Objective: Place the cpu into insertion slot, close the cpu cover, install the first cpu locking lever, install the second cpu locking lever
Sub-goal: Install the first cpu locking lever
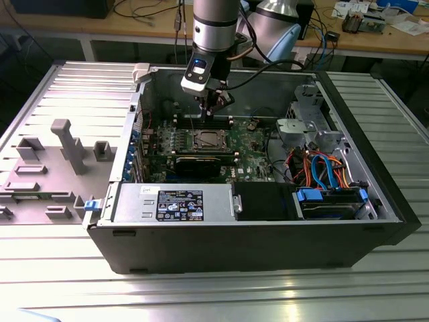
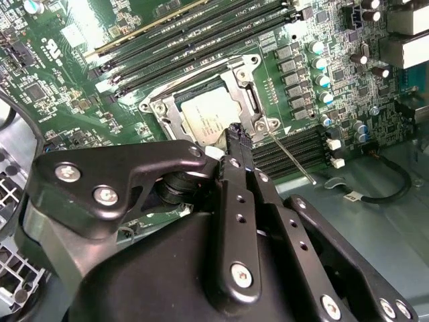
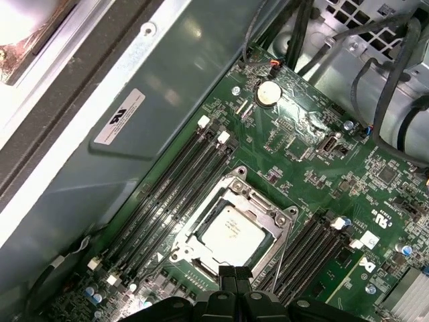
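A robotics lab or workshop: an opened computer case lies on a ribbed metal counter under a robot arm. Grey plastic holders stand beside it. A wooden counter behind carries cables and small electronics.

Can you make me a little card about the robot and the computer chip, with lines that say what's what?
cpu: lying flat in the insertion slot, silver top showing
cpu cover: down flat, framing the cpu
lever: thin metal rod slanting away from the slot, seems unlatched
gripper: shut, empty, hovering close over the slot's edge
place: green motherboard inside an open computer case
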`<state>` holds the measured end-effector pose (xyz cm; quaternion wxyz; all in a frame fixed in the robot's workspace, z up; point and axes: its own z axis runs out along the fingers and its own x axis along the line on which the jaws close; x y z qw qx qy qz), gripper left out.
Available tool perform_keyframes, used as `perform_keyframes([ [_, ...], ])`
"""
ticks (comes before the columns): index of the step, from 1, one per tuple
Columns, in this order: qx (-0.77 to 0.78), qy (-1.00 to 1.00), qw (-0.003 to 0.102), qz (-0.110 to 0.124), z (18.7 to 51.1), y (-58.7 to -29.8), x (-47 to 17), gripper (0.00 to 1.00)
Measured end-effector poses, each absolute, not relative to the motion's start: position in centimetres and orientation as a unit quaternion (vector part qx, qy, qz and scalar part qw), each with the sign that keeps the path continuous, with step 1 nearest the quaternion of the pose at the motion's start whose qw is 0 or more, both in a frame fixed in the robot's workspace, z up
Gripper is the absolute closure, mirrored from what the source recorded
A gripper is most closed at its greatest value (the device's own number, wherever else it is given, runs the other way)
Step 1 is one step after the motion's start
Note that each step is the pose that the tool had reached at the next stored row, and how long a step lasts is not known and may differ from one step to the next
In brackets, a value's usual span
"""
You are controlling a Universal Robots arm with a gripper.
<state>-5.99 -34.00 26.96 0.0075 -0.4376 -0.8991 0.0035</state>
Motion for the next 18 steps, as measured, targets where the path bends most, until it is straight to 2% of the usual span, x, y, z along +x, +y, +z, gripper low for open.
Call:
perform_keyframes([
  [7,-0.435,-0.901,0.008,0.004,26.97,-34.01,-5.99,0.89],
  [18,-0.342,-0.94,0.007,0.004,26.92,-34.0,-5.99,0.89],
])
